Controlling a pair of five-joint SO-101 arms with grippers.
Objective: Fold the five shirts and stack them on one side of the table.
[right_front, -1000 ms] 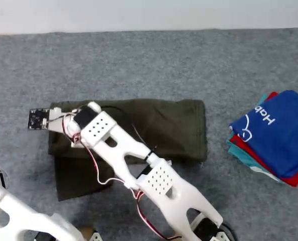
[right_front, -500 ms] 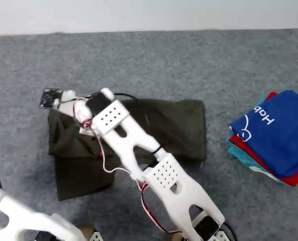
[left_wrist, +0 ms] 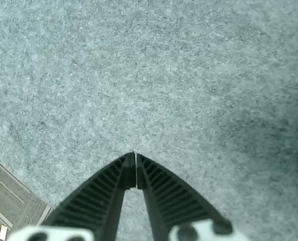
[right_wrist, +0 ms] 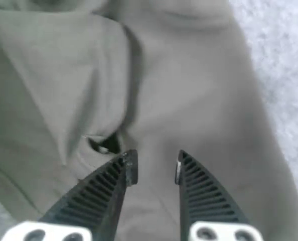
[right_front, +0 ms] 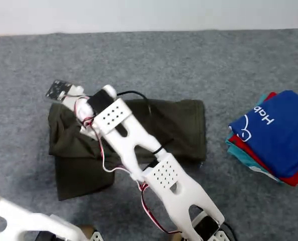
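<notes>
The dark olive green cotton shirt (right_front: 174, 125) lies partly folded, a bit left of centre on the grey felt-covered table (right_front: 139, 60), and it's bunched up at its left end. The right gripper (right_wrist: 153, 168) hangs just over the olive fabric, jaws apart. The left gripper (left_wrist: 135, 156) is pinched together over bare felt. Far right sits the stack of folded shirts (right_front: 279, 133), with blue on top and red and teal underneath.

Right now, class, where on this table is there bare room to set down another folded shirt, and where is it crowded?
Bare: the table's far strip beyond the olive shirt, and the gap between that shirt and the folded stack. Crowded: the near side, where the right arm lies across the olive shirt.
</notes>
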